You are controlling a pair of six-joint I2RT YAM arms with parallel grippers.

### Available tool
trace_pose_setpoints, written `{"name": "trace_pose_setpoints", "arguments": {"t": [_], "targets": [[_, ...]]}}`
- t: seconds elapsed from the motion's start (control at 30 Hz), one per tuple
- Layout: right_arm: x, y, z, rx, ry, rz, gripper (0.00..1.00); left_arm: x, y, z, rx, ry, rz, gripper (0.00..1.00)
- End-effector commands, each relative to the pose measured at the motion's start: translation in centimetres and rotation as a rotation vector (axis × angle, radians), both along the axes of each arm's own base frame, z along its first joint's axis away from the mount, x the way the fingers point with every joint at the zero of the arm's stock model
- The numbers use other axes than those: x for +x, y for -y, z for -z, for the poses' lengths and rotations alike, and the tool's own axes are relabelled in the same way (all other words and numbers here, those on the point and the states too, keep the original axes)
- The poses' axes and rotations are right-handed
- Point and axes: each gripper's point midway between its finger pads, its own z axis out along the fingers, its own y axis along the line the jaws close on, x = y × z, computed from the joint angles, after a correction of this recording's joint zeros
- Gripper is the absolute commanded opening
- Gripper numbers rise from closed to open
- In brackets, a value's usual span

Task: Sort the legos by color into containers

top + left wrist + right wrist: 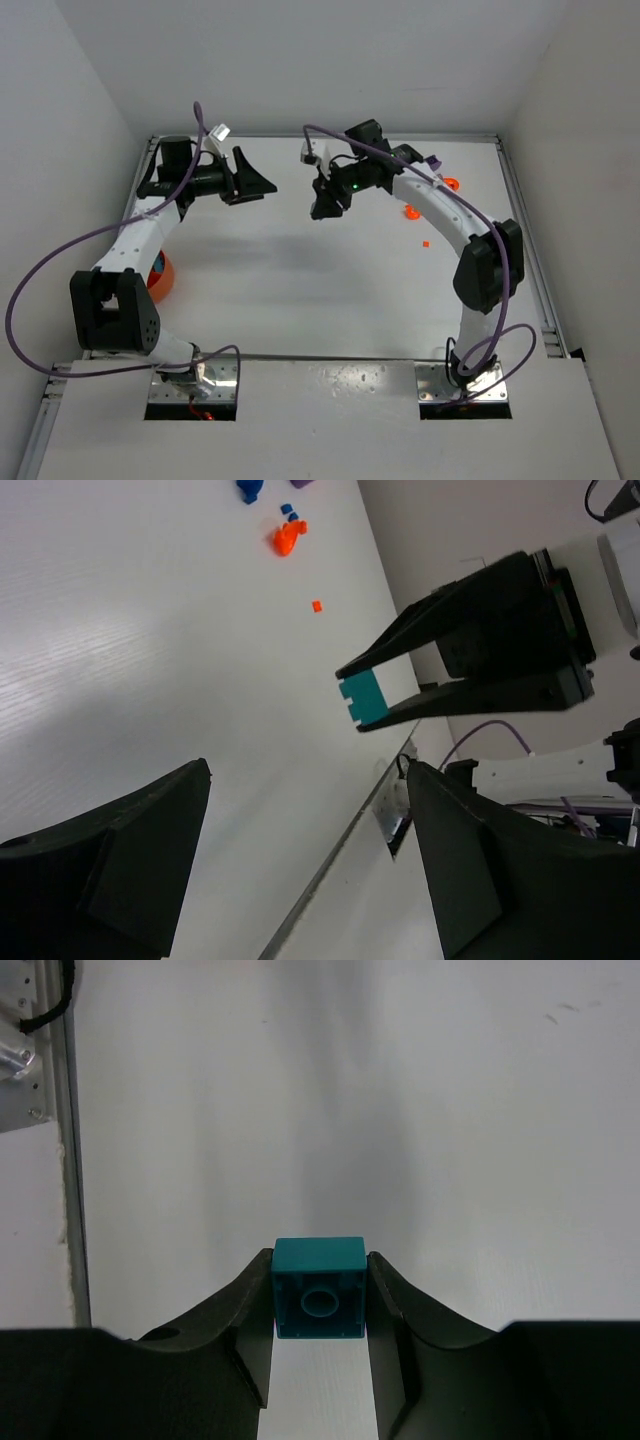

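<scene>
Two arms are counted, the left arm (130, 250) and the right arm (450, 215), each with one tool: the left tool (310, 865) and the right tool (318, 1310). One teal brick (318, 1288) is seen. One orange bowl (161, 278) is found by the left edge of the table (300, 290). Toward the right edge, one larger orange bit (287, 537), one tiny orange bit (316, 606), at least two blue bits (248, 490) and one purple bit (300, 483), cut off by the frame, are counted.

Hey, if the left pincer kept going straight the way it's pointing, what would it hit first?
Most likely the right pincer, hanging just ahead of it above the table and shut on a teal lego. Depth is unclear, so the open left pincer might pass slightly beside it.
</scene>
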Motion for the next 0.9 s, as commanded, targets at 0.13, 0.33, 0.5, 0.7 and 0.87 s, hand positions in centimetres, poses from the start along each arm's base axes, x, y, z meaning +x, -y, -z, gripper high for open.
{"name": "trace_pose_setpoints", "arguments": {"t": [0.13,0.33,0.5,0.7,0.87], "targets": [[-0.5,-4.7,-3.4,0.052,0.229,-0.098,0.20,-0.8,2.6,-1.9,-0.047,0.052,0.080,0.86],[-0.9,-7.5,-3.6,0.065,0.256,-0.113,0.20,-1.3,3.2,-1.4,-0.081,0.009,0.103,0.82],[0.3,-8.5,-4.9,0.080,0.283,-0.067,0.20,-1.9,3.3,-0.1,-0.085,-0.028,0.112,0.74],[1.1,-9.3,-5.2,0.085,0.294,-0.048,0.20,-3.3,3.9,0.4,-0.087,-0.028,0.145,0.64],[0.9,-9.7,-5.3,0.089,0.298,-0.045,0.20,-3.2,3.8,0.4,-0.082,-0.027,0.137,0.58]]}}
